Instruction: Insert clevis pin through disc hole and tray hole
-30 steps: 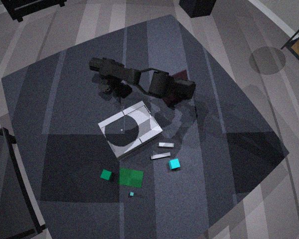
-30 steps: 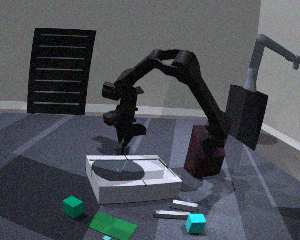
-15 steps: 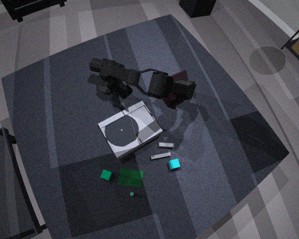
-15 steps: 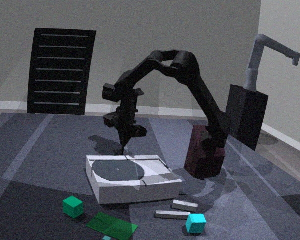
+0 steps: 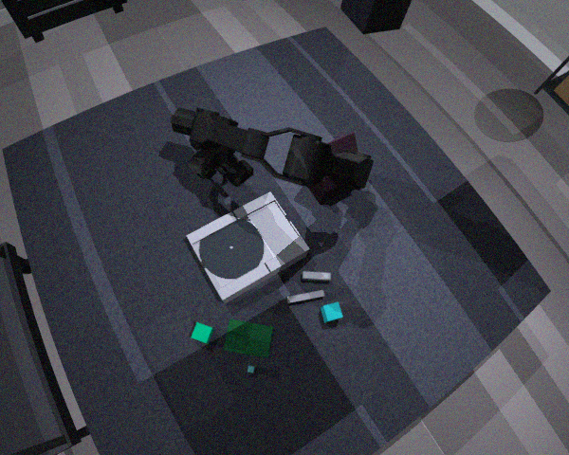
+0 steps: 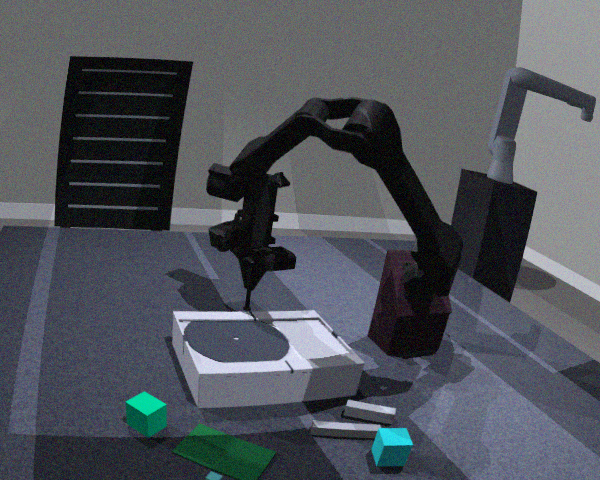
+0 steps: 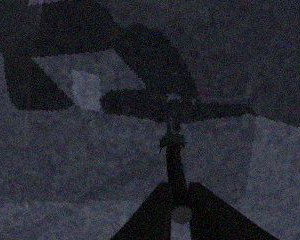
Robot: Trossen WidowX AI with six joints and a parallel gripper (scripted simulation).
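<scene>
Blue-grey mat [image 5: 93, 206] [image 6: 98, 330], dimly lit. Top view: your gripper [image 5: 218, 172] [image 6: 248, 287] [image 7: 178, 192] is beyond the tray [image 5: 224, 289] [image 6: 248, 390], off its disc-side edge; the disc [image 5: 230, 264] [image 6: 235, 352] lies inside. Exterior: the roughly upright pin [image 6: 247, 300] [image 7: 175, 167] is behind the tray; its carry must run toward you, to the disc's hole. Wrist: fingertips clamp the pin's shank; you can't confirm which end carries the head.
</scene>
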